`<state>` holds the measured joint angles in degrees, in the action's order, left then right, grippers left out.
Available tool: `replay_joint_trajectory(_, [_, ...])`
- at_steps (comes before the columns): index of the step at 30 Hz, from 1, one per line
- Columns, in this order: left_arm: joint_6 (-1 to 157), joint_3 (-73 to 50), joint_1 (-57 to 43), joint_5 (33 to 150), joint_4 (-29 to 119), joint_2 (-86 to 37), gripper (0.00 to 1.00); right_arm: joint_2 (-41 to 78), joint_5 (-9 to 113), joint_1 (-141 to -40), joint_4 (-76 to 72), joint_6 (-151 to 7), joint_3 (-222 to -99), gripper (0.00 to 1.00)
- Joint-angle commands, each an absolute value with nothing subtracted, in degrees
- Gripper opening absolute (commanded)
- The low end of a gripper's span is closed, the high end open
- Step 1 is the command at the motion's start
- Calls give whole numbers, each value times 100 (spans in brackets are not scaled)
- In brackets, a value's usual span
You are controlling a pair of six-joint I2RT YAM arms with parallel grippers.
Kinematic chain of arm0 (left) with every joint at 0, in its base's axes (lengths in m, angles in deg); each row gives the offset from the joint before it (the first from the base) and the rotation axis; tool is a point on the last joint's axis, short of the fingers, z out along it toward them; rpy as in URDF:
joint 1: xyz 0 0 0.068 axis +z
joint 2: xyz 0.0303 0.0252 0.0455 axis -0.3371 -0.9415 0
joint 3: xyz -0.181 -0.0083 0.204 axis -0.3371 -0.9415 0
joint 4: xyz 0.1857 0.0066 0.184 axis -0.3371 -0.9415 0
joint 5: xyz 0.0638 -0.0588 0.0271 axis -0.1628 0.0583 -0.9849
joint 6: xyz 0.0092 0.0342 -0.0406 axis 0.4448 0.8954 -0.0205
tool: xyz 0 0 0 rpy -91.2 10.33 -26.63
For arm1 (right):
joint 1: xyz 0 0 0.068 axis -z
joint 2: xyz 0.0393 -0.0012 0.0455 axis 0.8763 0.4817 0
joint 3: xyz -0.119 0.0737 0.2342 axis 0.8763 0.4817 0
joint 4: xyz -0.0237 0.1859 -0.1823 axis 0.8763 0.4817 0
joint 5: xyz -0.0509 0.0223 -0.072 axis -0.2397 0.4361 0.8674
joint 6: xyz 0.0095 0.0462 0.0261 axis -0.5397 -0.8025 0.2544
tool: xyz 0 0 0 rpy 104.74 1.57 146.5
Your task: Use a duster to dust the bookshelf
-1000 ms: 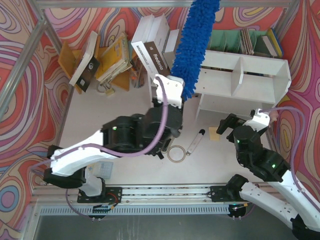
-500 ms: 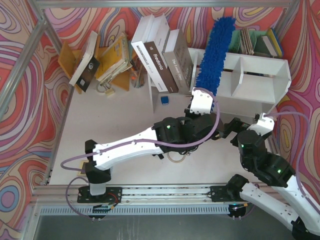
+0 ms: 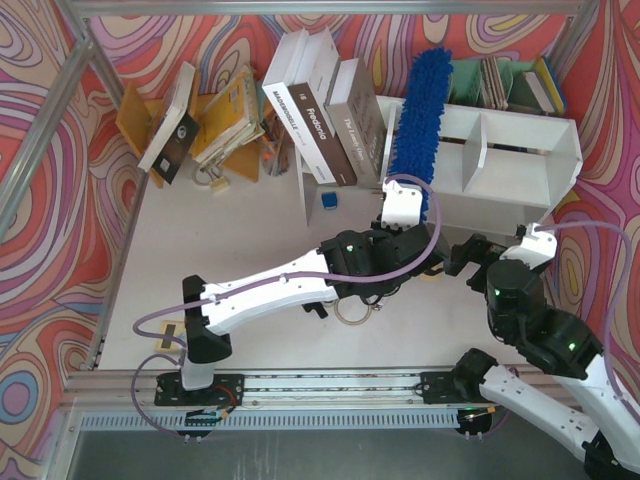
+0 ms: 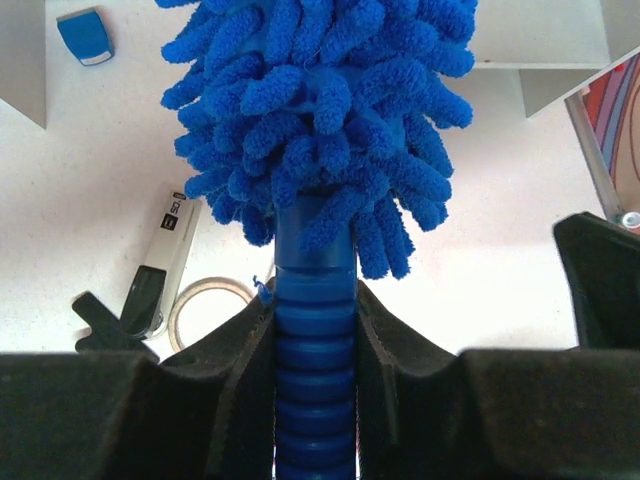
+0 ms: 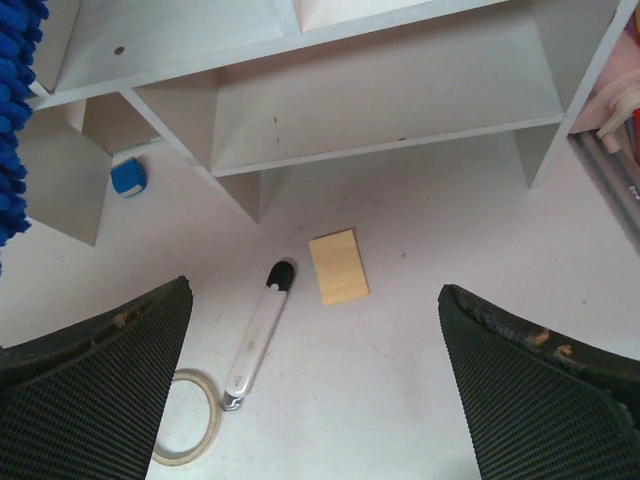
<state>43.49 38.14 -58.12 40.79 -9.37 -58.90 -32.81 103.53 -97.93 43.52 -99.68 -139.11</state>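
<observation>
The bright-blue fluffy duster [image 3: 420, 110] points away from the arms, its head lying over the left end of the white bookshelf [image 3: 505, 150] in the top view. My left gripper [image 3: 404, 208] is shut on the ribbed blue handle; in the left wrist view both fingers [image 4: 240, 360] press the duster [image 4: 320, 110] handle from either side of the left gripper [image 4: 315, 335]. My right gripper [image 3: 468, 256] hangs open and holds nothing in front of the shelf. In the right wrist view the right gripper [image 5: 315, 335] faces the bookshelf [image 5: 380, 110], with the duster [image 5: 12, 120] at the left edge.
Books [image 3: 320, 100] lean left of the shelf, past them an orange-brown stand [image 3: 135, 120]. A green file rack [image 3: 465, 80] stands behind the shelf. On the table lie a tape ring [image 5: 185, 425], a black-and-white marker-like tool [image 5: 256, 335], a yellow pad [image 5: 338, 266] and a small blue block [image 5: 128, 176].
The left arm has moved right and down, bringing the duster from beside the books onto the shelf's left end. The right gripper has drifted slightly nearer, still open.
</observation>
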Motion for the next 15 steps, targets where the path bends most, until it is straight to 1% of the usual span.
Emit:
replay_joint_trajectory(1, [4216, 3746, -5727, 4164, -815, -6096, 0, -3484, 10589, -9785, 4427, -9474, -13869, 99])
replay_joint_trajectory(6, [4241, 3766, -5714, 4364, -731, -6224, 0, -3755, 10505, -9785, 4301, -9482, -13797, 99])
replay_joint_trajectory(11, [4332, 3807, -5734, 4792, -609, -6351, 0, -3806, 10542, -9785, 4350, -9536, -13798, 99])
replay_joint_trajectory(15, [4611, 3855, -5901, 4862, -395, -6397, 0, -3807, 10614, -9785, 4351, -9540, -13798, 99])
